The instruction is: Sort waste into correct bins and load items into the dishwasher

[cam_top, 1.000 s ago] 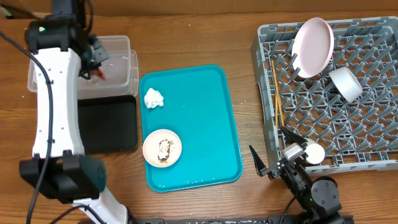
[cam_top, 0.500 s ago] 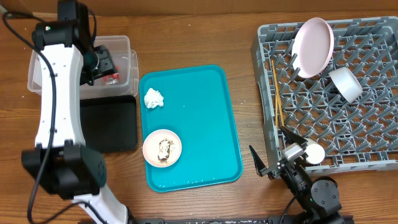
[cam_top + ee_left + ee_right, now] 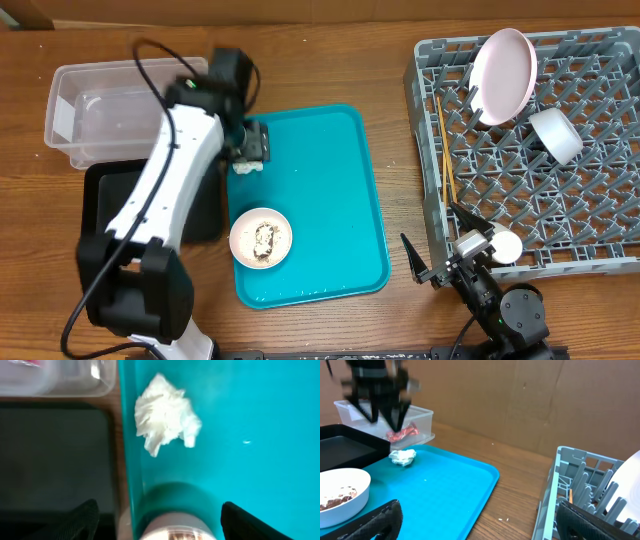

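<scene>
Sorting station, mid-task: the left claw (image 3: 159, 506) hangs over the left edge of the teal tray (image 3: 330, 200). Its fingers (image 3: 82, 519) are spread wide and grip nothing. The crumpled white napkin (image 3: 167, 420) lies on the tray just ahead of the claw, untouched. The right claw (image 3: 477, 510) hovers at the table's near edge, beside the grey dish rack (image 3: 600, 250), and is likewise wide and empty-handed.

At the far left, the clear tub (image 3: 55, 120) holds the red wrapper (image 3: 402, 433), visible through its wall from the right wrist camera. Just beside the tub's near side sits the black tray (image 3: 100, 185), partly hidden under the left arm.

Toward the teal tray's near left corner, a small white bowl (image 3: 261, 238) carries rice with brownish scraps (image 3: 264, 241).

In the rack, the pale plate (image 3: 502, 72) stands on edge near the far left corner. A second white bowl (image 3: 556, 135) lies tilted just beside it. The wooden chopsticks (image 3: 443, 150) run along the rack's left side. The small white cup (image 3: 503, 246) rests at the rack's near edge, close to the right claw.
</scene>
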Available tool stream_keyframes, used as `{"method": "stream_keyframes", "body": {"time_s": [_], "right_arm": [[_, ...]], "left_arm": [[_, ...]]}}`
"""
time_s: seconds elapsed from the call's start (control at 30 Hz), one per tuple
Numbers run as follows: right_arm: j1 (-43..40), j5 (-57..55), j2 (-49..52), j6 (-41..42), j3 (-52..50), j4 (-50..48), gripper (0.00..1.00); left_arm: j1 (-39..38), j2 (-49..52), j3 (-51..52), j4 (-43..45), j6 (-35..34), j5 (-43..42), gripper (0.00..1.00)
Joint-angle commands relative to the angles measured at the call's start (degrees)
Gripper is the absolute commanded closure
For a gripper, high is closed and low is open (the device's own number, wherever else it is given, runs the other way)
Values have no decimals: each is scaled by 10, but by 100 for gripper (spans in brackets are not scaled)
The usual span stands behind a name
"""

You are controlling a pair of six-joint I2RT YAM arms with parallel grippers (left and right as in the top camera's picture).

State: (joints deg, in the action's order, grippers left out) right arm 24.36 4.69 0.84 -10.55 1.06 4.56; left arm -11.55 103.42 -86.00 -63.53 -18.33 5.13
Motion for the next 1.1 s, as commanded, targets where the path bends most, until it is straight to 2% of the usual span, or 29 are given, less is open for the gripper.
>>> {"method": "stream_keyframes", "body": {"time_s": [0.0,0.17,0.27,0.37,0.53,0.57,0.67,0.73,0.8,0.93,1.07], "right_arm": [[-3,4,-7,0,-6,-2,0],[-3,4,-7,0,-6,-2,0],[-3,4,-7,0,-6,-2,0],[-3,4,-7,0,-6,-2,0],[-3,4,-7,0,-6,-2,0],[-3,4,-7,0,-6,-2,0],[-3,4,-7,0,-6,-2,0],[-3,3,-7,0,-6,-2,0],[-3,4,-7,0,-6,-2,0],[-3,4,-7,0,-6,-2,0],[-3,4,-7,0,-6,-2,0]], "left_arm": [[1,4,77,67,1,16,21],[1,4,159,210,7,43,16],[2,4,198,300,35,40,14],[-1,5,228,354,42,36,16],[-2,18,259,378,42,12,27],[-2,21,258,373,42,7,32],[-1,16,251,353,42,-7,57],[-1,7,228,323,42,-7,67],[-1,-3,195,284,42,-7,72],[-1,-38,78,164,42,-7,90],[5,-71,-23,76,42,1,89]]}}
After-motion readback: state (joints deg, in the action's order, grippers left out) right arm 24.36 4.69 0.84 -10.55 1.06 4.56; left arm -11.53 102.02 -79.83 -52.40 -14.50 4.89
